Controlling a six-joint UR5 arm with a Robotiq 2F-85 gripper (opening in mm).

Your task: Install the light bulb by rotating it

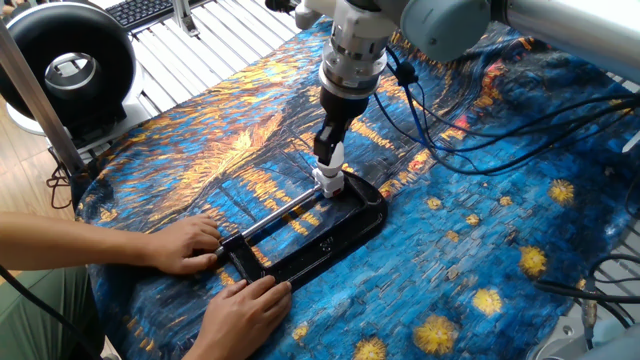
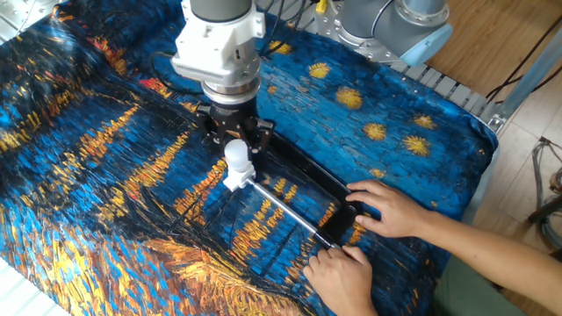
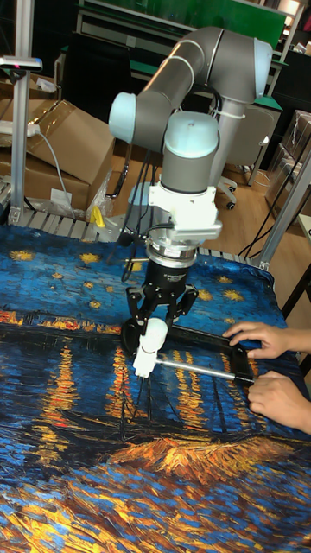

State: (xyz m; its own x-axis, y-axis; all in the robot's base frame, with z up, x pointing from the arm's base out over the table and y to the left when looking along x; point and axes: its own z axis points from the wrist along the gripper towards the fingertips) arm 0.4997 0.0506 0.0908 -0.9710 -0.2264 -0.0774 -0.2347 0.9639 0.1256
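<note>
The light bulb is small, round and frosted white. It stands upright in a white square socket block at the end of a black clamp frame. My gripper comes straight down from above and is shut on the bulb's upper part. Its black fingers splay out above the bulb. A person's two hands hold the far end of the clamp.
A metal rod runs from the socket block to the hands. A painted blue-and-orange cloth covers the table. A black round fan stands off the table's corner. Black cables trail behind the arm. Cardboard boxes sit beyond the table.
</note>
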